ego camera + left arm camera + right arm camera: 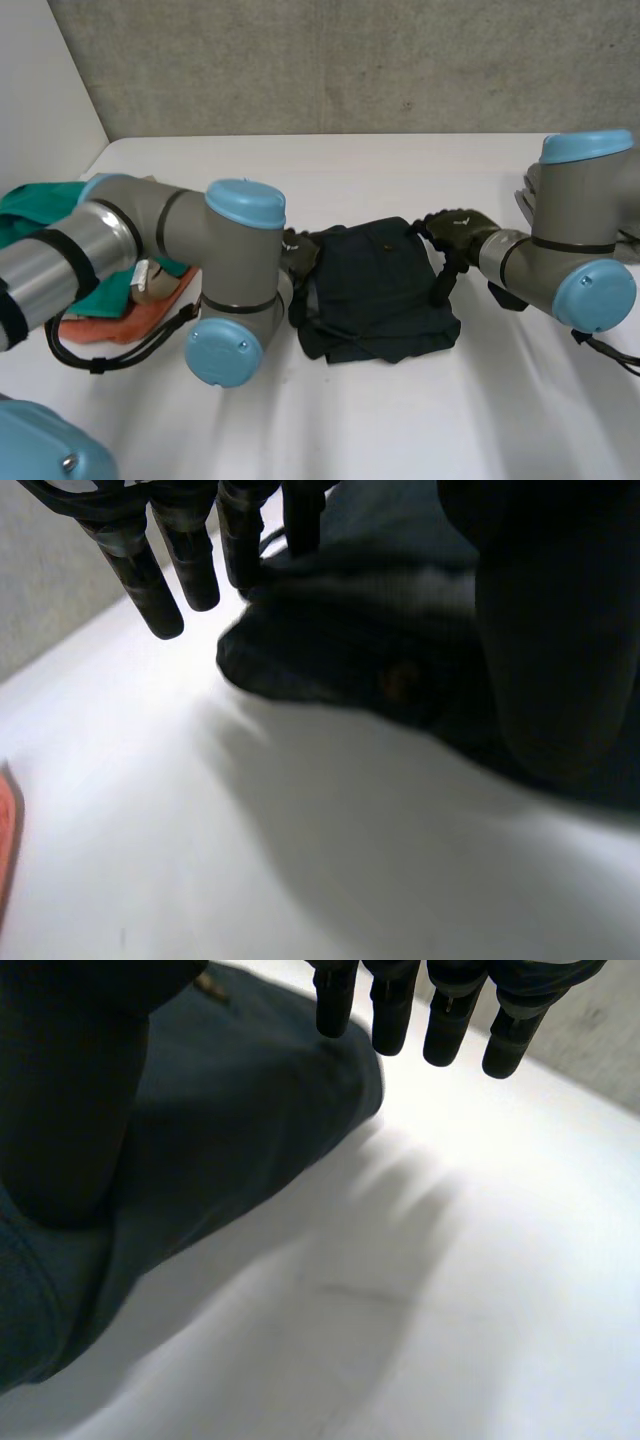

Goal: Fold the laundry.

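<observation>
A dark navy garment lies folded into a rough rectangle in the middle of the white table. My left hand is at the garment's left edge, half hidden behind my own arm. In its wrist view the fingers are straight and spread above a rounded fold of the garment, and the thumb stands apart. My right hand is at the garment's right edge, thumb pointing down beside the cloth. Its fingers are straight over the table just past the edge of the garment.
A pile of other laundry sits at the table's left: green cloth on top and orange cloth below, whose edge is seen from the left wrist. A pale item lies at the far right. A grey wall stands behind.
</observation>
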Controlling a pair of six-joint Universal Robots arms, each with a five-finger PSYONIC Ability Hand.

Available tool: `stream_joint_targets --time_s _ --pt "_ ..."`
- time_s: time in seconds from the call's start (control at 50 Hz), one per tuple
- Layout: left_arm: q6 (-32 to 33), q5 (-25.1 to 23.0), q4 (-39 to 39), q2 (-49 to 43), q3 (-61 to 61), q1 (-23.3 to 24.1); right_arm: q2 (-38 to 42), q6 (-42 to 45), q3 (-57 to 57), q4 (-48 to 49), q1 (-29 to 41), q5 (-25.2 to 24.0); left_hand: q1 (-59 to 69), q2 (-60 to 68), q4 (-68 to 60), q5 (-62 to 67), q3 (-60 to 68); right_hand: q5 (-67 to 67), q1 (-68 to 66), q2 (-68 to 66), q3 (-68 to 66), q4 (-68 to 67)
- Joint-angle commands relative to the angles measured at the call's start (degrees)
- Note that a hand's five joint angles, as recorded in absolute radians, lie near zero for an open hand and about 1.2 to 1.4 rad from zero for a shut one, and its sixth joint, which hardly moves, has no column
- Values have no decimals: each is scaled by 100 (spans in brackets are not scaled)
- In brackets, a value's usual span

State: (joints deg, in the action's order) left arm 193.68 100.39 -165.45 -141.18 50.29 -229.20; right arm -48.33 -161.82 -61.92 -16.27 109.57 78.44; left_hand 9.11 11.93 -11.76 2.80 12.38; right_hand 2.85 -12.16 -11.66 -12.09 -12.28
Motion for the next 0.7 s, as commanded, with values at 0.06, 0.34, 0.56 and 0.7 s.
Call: stream_joint_targets --time_s 0.06,0.34,0.56,0.7 --pt "-59 -503 -286 1022 60 -37 -1589 298 -1275 991 310 284 89 -193 176 -280 -238 -285 216 166 209 228" --pt "-216 -3295 -576 2463 956 -336 -2489 766 -4248 3233 1268 1015 89 -193 176 -280 -238 -285 216 166 209 228" --pt "-691 -4590 -585 2886 1431 -424 -1488 581 -4839 5607 1524 1270 89 -193 176 -280 -238 -285 216 166 209 228" --pt "-691 -4590 -585 2895 1563 -468 -881 607 -4234 5925 1506 1445 89 -193 176 -280 -238 -285 216 166 209 228"
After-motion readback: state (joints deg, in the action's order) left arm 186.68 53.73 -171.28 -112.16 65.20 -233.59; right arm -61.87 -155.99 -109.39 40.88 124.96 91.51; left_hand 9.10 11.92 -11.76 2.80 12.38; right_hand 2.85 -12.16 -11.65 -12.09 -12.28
